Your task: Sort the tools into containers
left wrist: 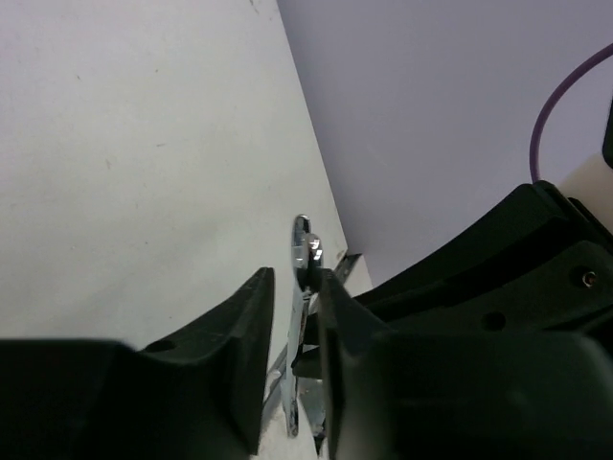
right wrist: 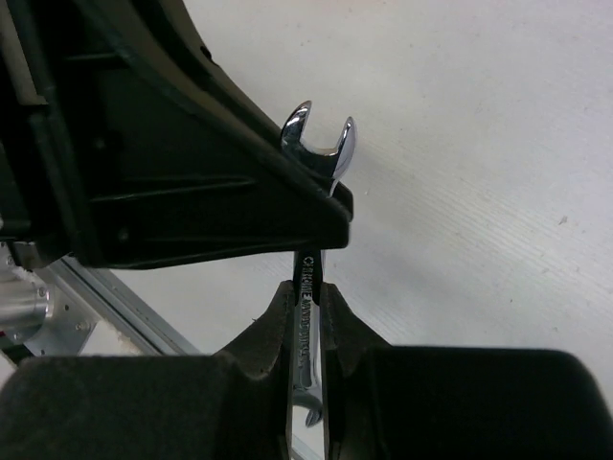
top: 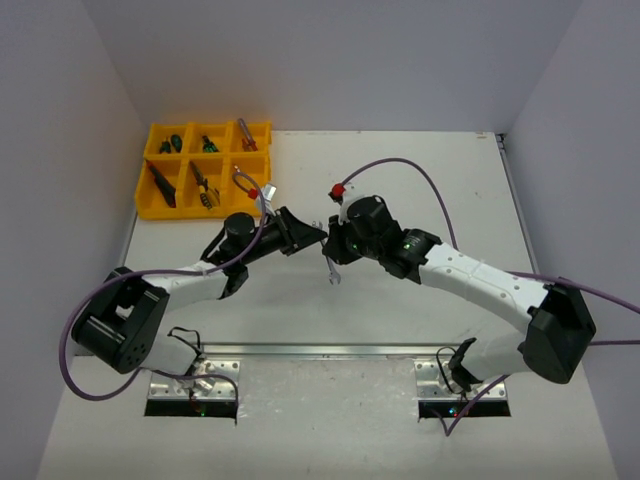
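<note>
A silver wrench (top: pixel 333 272) is held roughly level above the middle of the table, between both grippers. My right gripper (right wrist: pixel 306 287) is shut on its shaft, and the open-end head (right wrist: pixel 321 144) sticks out beyond the fingertips. My left gripper (left wrist: pixel 295 278) straddles the same wrench (left wrist: pixel 302 251) from the other side. Its jaws are narrow, one finger against the shaft and a small gap at the other. The yellow tray of containers (top: pixel 143 190) stands at the far left, with several tools in its compartments, among them green-handled screwdrivers (top: pixel 175 143).
White walls close in the table at the back and on both sides. Purple cables (top: pixel 400 163) loop above the arms. Metal base plates (top: pixel 300 350) run along the near edge.
</note>
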Motion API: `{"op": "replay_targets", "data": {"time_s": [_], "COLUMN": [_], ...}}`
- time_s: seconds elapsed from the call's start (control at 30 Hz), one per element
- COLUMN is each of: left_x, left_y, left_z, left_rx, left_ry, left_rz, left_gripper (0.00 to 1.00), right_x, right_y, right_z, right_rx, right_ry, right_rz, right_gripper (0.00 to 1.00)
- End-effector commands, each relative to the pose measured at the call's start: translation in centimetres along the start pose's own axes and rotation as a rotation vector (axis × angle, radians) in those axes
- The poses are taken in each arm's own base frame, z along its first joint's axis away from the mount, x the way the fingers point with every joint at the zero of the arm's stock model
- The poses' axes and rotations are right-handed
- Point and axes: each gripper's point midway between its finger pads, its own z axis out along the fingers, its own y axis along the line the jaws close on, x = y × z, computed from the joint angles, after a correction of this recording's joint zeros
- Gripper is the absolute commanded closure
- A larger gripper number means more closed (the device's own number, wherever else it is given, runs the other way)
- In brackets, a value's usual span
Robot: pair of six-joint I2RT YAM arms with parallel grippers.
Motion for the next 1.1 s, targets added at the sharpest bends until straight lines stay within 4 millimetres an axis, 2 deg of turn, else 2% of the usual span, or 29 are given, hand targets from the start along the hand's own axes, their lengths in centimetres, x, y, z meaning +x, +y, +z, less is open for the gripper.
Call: {"op": "replay_targets", "data": {"time_s": [0.0, 0.07, 0.13, 0.2, 0.23, 0.3, 0.33, 0.4, 0.5, 0.57, 0.6, 0.63, 0.73, 0.83, 0.9, 0.97, 1.03, 1.07], "left_x": [-1.1, -1.3, -1.3, -1.5, -1.8, -2.5, -3.9, -5.8, -10.1, -14.4, -14.7, -17.7, -22.6, -26.7, -29.6, -30.6, -31.3, -32.1], "left_y": [-2.3, -2.4, -2.6, -3.0, -2.9, -1.2, -1.5, 2.4, 5.4, 6.8, 6.8, 7.7, 9.2, 10.8, 12.2, 13.5, 16.0, 16.2], "left_z": [1.2, 1.5, 1.6, 1.8, 1.9, 2.2, 2.6, 1.9, 0.2, -1.9, -2.0, -3.6, -6.1, -7.2, -6.8, -6.3, -6.1, -5.8], "left_rx": [0.069, 0.068, 0.076, 0.085, 0.07, -0.041, -0.084, -0.337, -0.608, -0.741, -0.758, -0.814, -0.951, -1.073, -1.135, -1.181, -1.244, -1.252], "left_ry": [-0.03, -0.033, -0.028, -0.03, -0.035, -0.051, -0.079, -0.133, -0.23, -0.316, -0.317, -0.382, -0.494, -0.552, -0.572, -0.552, -0.528, -0.529], "left_rz": [0.05, 0.058, 0.071, 0.081, 0.089, 0.108, 0.132, 0.184, 0.249, 0.247, 0.248, 0.23, 0.217, 0.222, 0.22, 0.218, 0.217, 0.219], "left_gripper": [0.87, 0.88, 0.97, 1.0, 1.0, 1.0, 1.0, 1.0, 1.0, 1.0, 1.0, 1.0, 1.0, 1.0, 1.0, 1.0, 1.0, 1.0], "right_x": [-3.2, -3.4, -3.6, -3.7, -3.7, -3.3, -3.2, -2.4, -2.1, -1.7, -1.7, -1.7, -1.1, -0.5, -0.1, 0.3, 0.7, 0.8], "right_y": [2.2, 2.5, 2.6, 2.4, 2.1, 0.8, 0.3, -1.1, -3.3, -4.8, -4.8, -5.6, -6.3, -6.4, -6.6, -6.8, -7.0, -7.1], "right_z": [-1.3, -1.5, -1.6, -1.7, -1.7, -1.8, -2.0, -2.8, -4.8, -6.4, -6.9, -7.9, -9.2, -9.9, -10.3, -10.4, -10.6, -10.6], "right_rx": [-0.071, -0.083, -0.085, -0.076, -0.057, 0.015, 0.044, 0.122, 0.235, 0.295, 0.293, 0.325, 0.336, 0.323, 0.326, 0.334, 0.339, 0.339], "right_ry": [-0.099, -0.106, -0.113, -0.115, -0.114, -0.102, -0.098, -0.072, -0.085, -0.097, -0.102, -0.117, -0.131, -0.136, -0.13, -0.125, -0.123, -0.119], "right_rz": [-0.005, -0.003, 0.0, 0.003, 0.007, 0.017, 0.028, 0.043, 0.064, 0.073, 0.075, 0.083, 0.082, 0.076, 0.073, 0.073, 0.076, 0.075], "right_gripper": [1.0, 1.0, 1.0, 1.0, 0.92, 0.46, 0.32, 0.2, 0.01, 0.01, 0.01, 0.01, 0.01, 0.01, 0.01, 0.01, 0.01, 0.01]}}
